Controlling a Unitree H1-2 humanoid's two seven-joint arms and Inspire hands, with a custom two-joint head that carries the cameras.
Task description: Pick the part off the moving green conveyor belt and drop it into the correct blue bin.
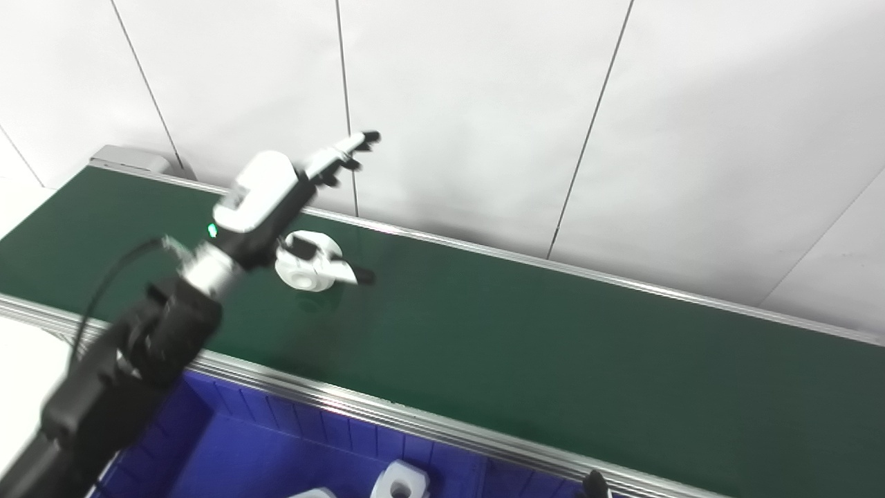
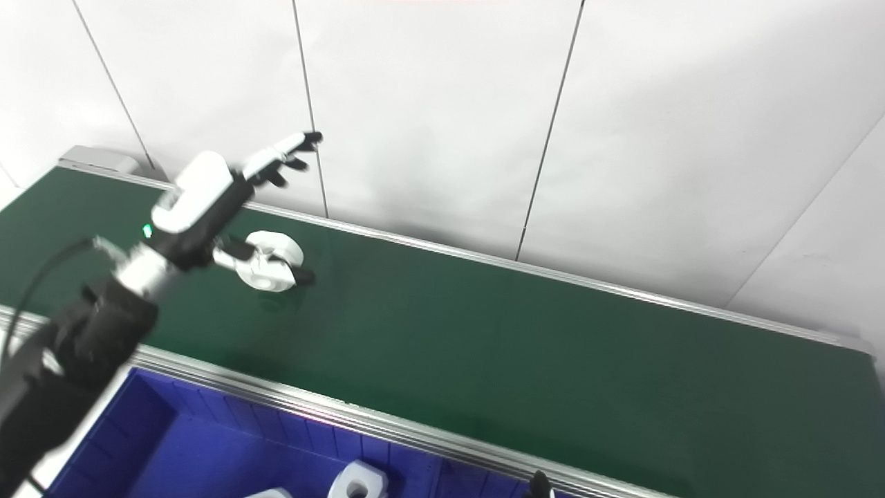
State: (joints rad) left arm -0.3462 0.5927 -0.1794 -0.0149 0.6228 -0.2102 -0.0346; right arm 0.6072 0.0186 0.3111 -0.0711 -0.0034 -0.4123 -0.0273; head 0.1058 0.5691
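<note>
Left eye view: left hand (image 1: 276,200) spread wide over the white part (image 1: 308,266) on the green belt (image 1: 525,332).

A white panelled wall (image 1: 484,104) with thin dark seams stands behind, evenly lit.

You see the left hand (image 1: 276,200) over the green conveyor belt (image 1: 518,346), fingers (image 1: 342,152) spread and raised toward the belt's far edge. The white ring-shaped part (image 1: 308,266) lies on the belt just beneath the hand, the thumb across it. On the belt's near side, a blue bin (image 1: 276,449) holds white parts (image 1: 399,482).
</note>
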